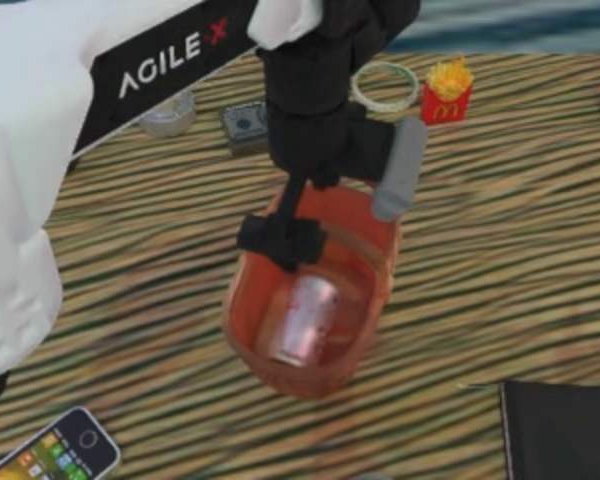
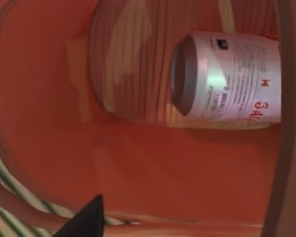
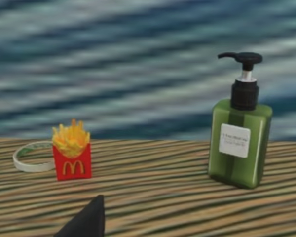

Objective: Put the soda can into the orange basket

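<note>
White AgileX left arm (image 1: 20, 150) fills the near corner, its gripper (image 1: 280, 240) over the orange basket (image 1: 242, 320); whether the claw is open or closed I cannot tell. One soda can (image 1: 305, 320), white-silver with red lettering and a dull metal end, lies sideways inside the one basket.

Desk (image 1: 500, 250): showing a wavy pattern of tan, green and dark brown stripes across its whole top.
Backdrop (image 3: 138, 59): running behind the desk's far edge in blurred bands of blue, grey and white.
Light: falling evenly, casting only soft shadows on the desk.
</note>
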`<state>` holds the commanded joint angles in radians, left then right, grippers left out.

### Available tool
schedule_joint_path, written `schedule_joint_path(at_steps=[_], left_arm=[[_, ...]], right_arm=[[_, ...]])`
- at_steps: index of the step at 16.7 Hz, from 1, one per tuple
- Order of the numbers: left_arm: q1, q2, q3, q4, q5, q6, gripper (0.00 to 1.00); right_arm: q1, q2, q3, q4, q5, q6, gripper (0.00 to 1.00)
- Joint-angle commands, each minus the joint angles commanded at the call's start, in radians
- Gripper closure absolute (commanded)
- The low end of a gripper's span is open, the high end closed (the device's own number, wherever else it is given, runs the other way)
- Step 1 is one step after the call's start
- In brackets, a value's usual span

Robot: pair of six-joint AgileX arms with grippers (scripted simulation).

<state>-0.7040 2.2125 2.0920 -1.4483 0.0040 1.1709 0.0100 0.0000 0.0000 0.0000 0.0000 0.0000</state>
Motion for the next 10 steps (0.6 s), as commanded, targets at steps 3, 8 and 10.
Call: schedule_joint_path(at_steps=[3,8,10], left_arm=[[-0.003,-0.003,-0.048,0.044,-0.001,0.002,0.00],[-0.004,-0.005,-0.086,0.079,-0.001,0.001,0.00],[-0.004,-0.005,-0.086,0.079,-0.001,0.001,0.08]], right_arm=[[0.000,0.000,0.000,0.000,0.000,0.000,0.00],[0.000,0.000,0.000,0.000,0.000,0.000,0.00],[0.000,0.000,0.000,0.000,0.000,0.000,0.00]])
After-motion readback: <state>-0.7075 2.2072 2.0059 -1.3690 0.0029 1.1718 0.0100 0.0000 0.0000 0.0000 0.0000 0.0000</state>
